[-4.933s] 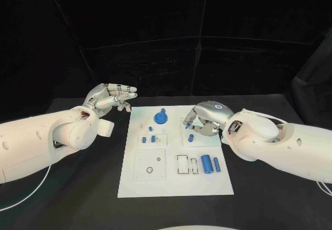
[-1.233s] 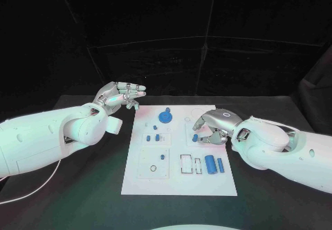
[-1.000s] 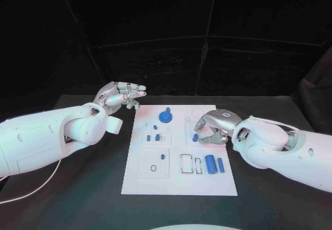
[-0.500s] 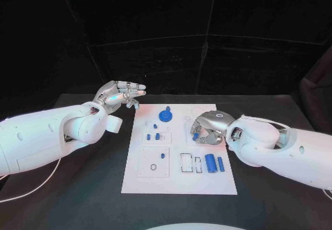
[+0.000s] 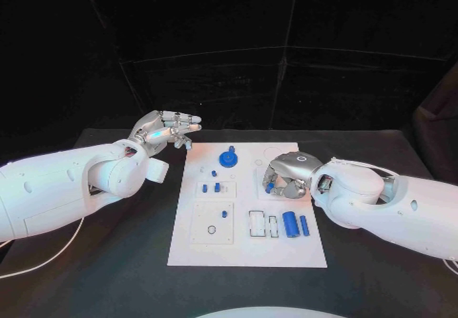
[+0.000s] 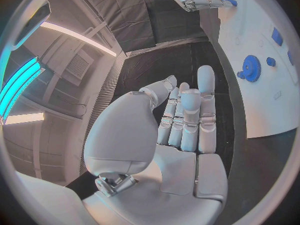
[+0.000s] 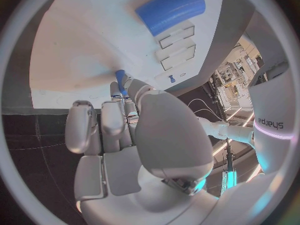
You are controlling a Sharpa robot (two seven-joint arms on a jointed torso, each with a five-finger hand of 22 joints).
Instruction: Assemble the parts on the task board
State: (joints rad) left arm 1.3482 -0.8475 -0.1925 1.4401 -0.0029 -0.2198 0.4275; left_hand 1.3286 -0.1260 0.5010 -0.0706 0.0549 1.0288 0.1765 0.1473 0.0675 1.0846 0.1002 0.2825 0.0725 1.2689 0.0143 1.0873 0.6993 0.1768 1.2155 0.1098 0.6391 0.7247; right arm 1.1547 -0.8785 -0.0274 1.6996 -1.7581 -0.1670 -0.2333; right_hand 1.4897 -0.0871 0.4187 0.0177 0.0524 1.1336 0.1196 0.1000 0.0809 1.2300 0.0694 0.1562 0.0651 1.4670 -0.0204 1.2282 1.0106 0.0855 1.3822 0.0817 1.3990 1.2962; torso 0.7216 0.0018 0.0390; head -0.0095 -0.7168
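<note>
One small blue plastic peg (image 5: pixel 269 188) is sitting pinched in the right hand (image 5: pixel 285 176) in the head view, standing roughly upright over the white task board (image 5: pixel 248 248) on the black desk (image 5: pixel 382 278), right side. Two blue cylinders (image 5: pixel 290 225) are lying nearer the robot, one blue gear (image 5: pixel 228 159) farther off.

Left wrist view: the left hand (image 6: pixel 181 120) is hovering beside the board, fingers straight and gripping nothing.

Right wrist view: the peg's long axis is pointing down at the board.

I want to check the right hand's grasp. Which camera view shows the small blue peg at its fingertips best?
The right wrist view: the small blue peg stands clear against the task board, pinched at the right hand fingertips. In the head view the peg is visible but partly covered by the fingers. The left wrist view shows it tiny.
</note>
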